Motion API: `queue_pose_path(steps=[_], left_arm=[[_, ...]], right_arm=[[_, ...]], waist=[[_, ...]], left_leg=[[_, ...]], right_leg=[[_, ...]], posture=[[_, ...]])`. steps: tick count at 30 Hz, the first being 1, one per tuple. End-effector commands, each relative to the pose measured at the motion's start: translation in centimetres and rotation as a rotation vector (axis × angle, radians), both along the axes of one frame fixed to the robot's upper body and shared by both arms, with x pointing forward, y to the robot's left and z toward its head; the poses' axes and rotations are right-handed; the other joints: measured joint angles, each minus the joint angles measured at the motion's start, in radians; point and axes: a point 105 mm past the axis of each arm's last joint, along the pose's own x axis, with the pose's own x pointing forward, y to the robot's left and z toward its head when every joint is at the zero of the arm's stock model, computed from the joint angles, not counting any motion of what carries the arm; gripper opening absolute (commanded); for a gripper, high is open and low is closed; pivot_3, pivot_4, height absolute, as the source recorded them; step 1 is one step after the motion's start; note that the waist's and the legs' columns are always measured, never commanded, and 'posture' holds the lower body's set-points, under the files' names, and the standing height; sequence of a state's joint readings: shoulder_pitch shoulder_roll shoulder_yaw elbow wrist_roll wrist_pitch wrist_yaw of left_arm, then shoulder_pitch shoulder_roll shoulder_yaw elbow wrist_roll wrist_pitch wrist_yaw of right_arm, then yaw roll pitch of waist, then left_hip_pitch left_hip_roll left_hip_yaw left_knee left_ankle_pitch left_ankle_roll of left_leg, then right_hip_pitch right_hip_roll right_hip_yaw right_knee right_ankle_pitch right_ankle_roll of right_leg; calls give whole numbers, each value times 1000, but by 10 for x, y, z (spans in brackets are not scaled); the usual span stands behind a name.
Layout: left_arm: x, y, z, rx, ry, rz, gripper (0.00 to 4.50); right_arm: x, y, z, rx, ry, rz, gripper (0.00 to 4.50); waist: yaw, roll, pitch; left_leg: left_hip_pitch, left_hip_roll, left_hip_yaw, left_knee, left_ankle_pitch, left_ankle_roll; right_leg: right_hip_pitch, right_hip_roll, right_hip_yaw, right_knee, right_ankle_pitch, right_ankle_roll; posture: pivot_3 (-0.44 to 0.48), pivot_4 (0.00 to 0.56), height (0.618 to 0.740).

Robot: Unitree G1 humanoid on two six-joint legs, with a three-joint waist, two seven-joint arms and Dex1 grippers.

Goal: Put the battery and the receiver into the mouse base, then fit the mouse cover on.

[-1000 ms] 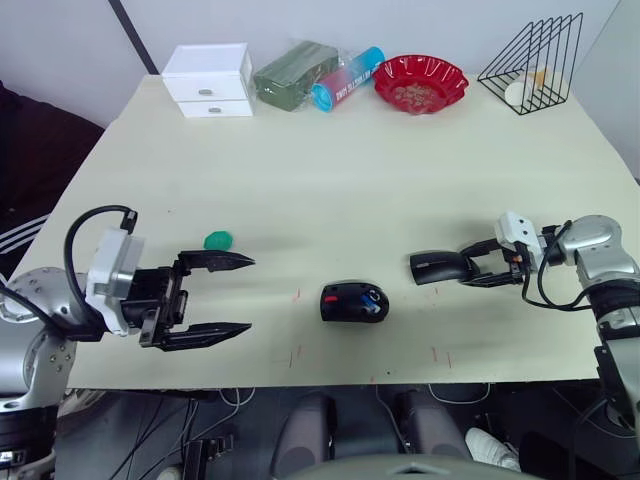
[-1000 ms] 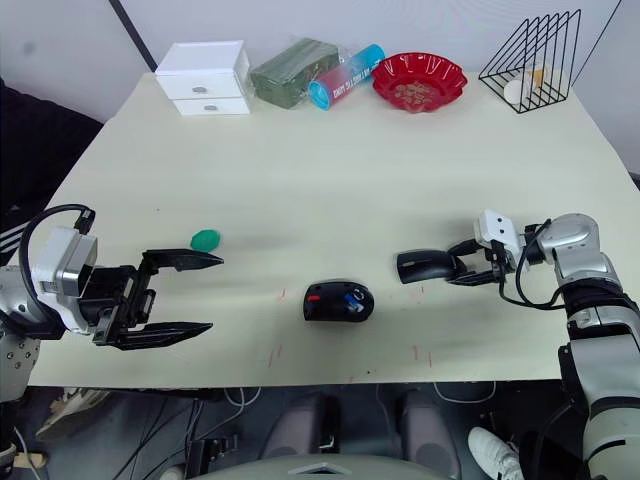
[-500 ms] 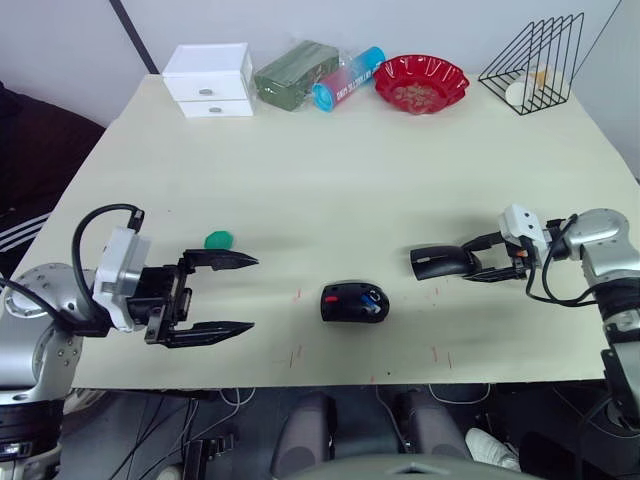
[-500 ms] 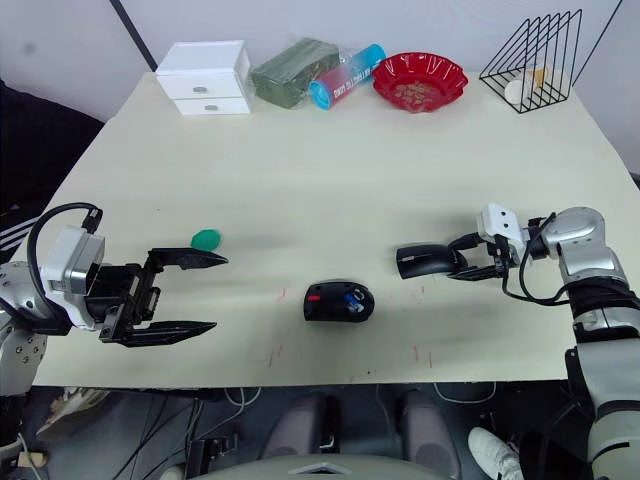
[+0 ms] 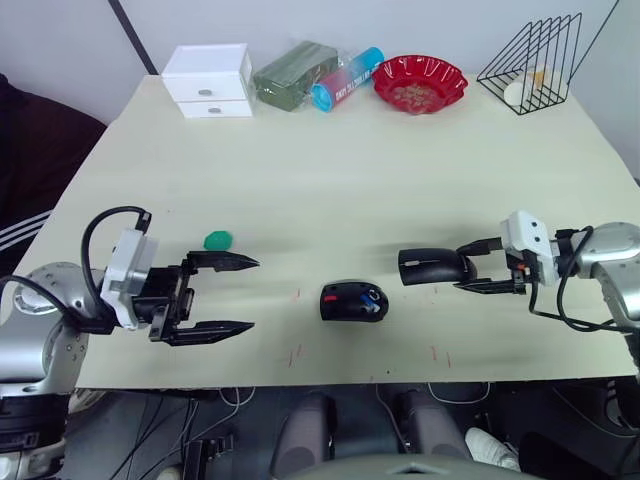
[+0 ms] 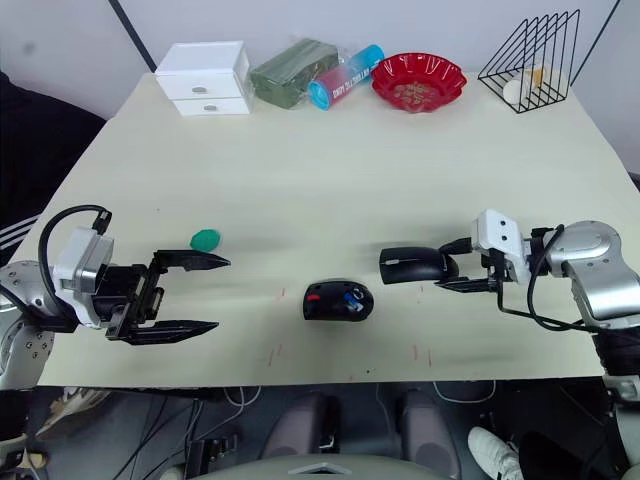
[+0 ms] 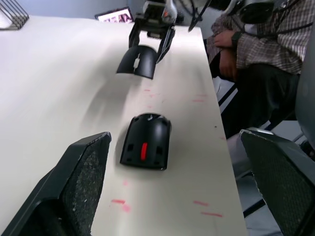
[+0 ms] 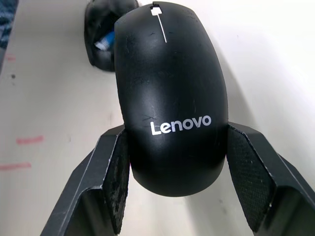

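Mouse cover held up by the right gripper, mouse base lying alone on the table.

From the head: one mouse base point(image 5: 354, 301) near the front edge of the table point(image 5: 330, 170), with a red patch and a blue bit inside; one mouse cover point(image 5: 433, 266) just to its right, pinched in the right gripper point(image 5: 480, 268); left gripper point(image 5: 232, 295) spread wide, holding nothing, beside one small green thing point(image 5: 218, 240). Far back: one white drawer box point(image 5: 209, 80), one green packet point(image 5: 295, 72), one blue tube point(image 5: 346, 78), one red bowl point(image 5: 420, 83), one wire rack point(image 5: 531, 62). From the left wrist: a seated person point(image 7: 256, 54) past the table edge, plus red marks by the base. From the right wrist: white "Lenovo" on the cover, pads pressed on both sides, base just beyond.
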State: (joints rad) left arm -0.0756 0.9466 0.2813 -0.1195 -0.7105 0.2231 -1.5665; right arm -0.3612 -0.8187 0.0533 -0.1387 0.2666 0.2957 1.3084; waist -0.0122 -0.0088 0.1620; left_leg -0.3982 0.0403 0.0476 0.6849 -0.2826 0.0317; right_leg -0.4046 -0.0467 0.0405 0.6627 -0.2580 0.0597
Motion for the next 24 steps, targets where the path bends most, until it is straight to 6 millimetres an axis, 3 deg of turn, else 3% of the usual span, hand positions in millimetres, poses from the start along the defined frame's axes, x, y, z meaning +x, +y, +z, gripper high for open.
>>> queue_pose_path(steps=[1, 10, 24], left_arm=[[-5, -1, 2, 31, -18, -67, 4500], [-6, 3, 0, 63, -14, -79, 4500], [-5, 6, 4, 93, -10, -99, 4500]], right_arm=[[-10, 23, 10, -53, -82, -35, 2324], [-30, 63, 7, -70, -72, -85, 2324], [-41, 92, -6, -149, -19, -87, 2324]], waist=[[0, -1, 0], [0, -4, 1], [-1, -5, 1]], left_leg=[[0, 0, 0, 0, 0, 0], [-3, 0, 0, 0, 0, 0], [-4, 0, 1, 0, 0, 0]], right_leg=[[0, 0, 0, 0, 0, 0], [-4, 0, 0, 1, 0, 0], [-5, 0, 0, 0, 0, 0]], posture=[[0, 150, 740], [0, 150, 740], [0, 150, 740]])
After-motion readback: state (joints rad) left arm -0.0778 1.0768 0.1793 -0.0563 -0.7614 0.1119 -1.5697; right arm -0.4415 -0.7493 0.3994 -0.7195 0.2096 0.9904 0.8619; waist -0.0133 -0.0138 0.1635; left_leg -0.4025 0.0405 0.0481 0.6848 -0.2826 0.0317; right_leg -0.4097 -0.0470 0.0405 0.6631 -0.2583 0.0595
